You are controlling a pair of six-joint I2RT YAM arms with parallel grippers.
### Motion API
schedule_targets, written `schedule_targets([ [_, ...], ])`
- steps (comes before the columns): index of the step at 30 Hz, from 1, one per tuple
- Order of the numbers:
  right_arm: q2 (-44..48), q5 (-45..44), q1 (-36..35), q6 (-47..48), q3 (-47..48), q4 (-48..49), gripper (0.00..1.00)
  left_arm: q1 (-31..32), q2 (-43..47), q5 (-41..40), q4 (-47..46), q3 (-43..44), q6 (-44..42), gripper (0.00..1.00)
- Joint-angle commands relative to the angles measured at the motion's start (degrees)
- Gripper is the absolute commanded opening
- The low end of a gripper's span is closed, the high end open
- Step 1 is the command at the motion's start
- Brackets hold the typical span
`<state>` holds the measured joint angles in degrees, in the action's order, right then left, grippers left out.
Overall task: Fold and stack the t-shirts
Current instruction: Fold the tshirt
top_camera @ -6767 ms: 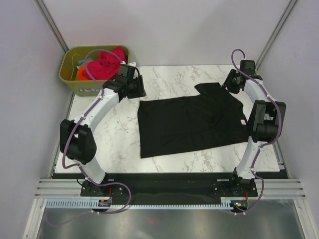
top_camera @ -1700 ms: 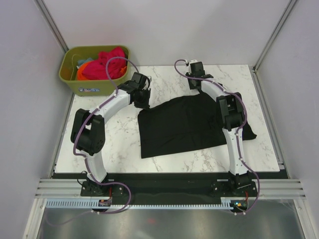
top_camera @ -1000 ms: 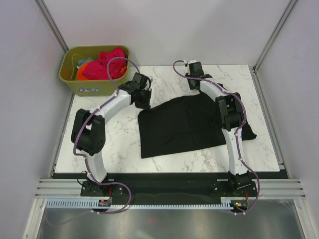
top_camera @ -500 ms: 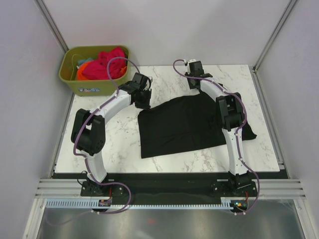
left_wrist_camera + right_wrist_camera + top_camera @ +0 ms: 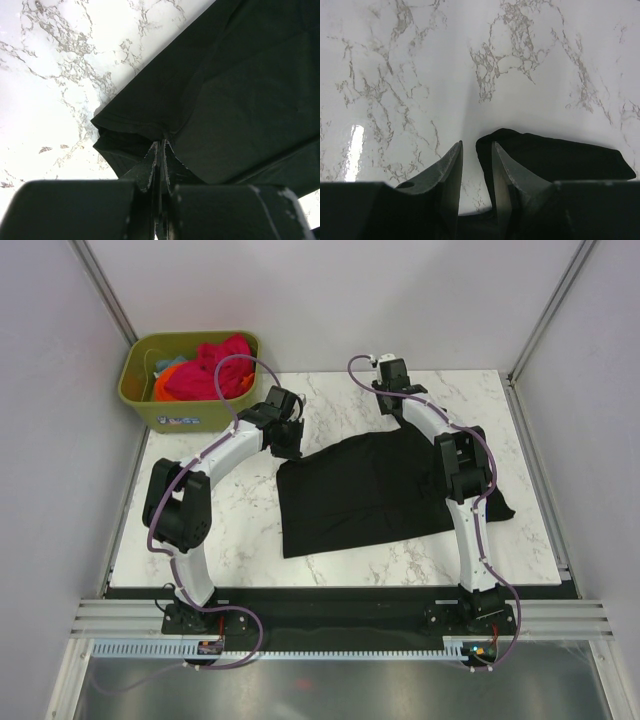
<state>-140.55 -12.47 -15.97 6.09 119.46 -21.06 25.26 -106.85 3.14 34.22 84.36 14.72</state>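
A black t-shirt point(image 5: 350, 495) lies partly folded on the marble table point(image 5: 230, 530). My left gripper point(image 5: 288, 446) is at its far left corner, shut on a pinch of the black cloth point(image 5: 240, 75), which bunches at the tips of my left gripper point(image 5: 162, 144). My right gripper point(image 5: 396, 408) hovers over the shirt's far edge. In the right wrist view my right gripper point(image 5: 476, 146) has its jaws parted. A corner of the black shirt point(image 5: 555, 155) lies on the table between and right of them. More t-shirts, pink-red point(image 5: 210, 368) and orange point(image 5: 166, 383), sit in the bin.
An olive-green bin point(image 5: 150, 410) stands at the table's far left corner. Part of the black shirt point(image 5: 500, 508) sticks out to the right of the right arm. Grey walls close in the table on the left, back and right.
Since the oldest frame the right arm has moved over toward the middle. Over the last second its jaws have widened slightly. The left arm has come down and shut its jaws since the oldest frame.
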Motion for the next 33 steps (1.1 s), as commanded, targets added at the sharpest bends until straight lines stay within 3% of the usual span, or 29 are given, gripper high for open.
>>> schedule_targets([
  [1,0.99,-2.47,-0.29,0.86,0.42,-0.12,0.38,0.41,1.47,-0.24,-0.12,0.11,0.57,0.02],
  [18,-4.03,-5.37,-0.21,0.86,1.48,-2.67,0.39,0.76,2.26,-1.29,-0.03,-1.04,1.10,0.02],
  [19,-4.03,-5.63,-0.21,0.86,1.39,-2.76,0.37,0.76,2.43,-1.38,0.06,-1.12,1.10,0.02],
  [24,-3.07,-8.97,-0.21,1.38,1.83,-3.02,0.03,0.85,2.96,-1.82,0.41,-0.86,1.36,0.02],
  [29,2.54,-14.06,-0.12,0.42,1.48,-3.11,0.00,0.76,3.58,-2.34,1.64,0.37,1.54,0.02],
  [33,8.96,-19.33,0.23,-1.95,-6.39,-2.85,0.00,0.67,4.10,-5.94,2.70,-0.07,1.80,0.02],
])
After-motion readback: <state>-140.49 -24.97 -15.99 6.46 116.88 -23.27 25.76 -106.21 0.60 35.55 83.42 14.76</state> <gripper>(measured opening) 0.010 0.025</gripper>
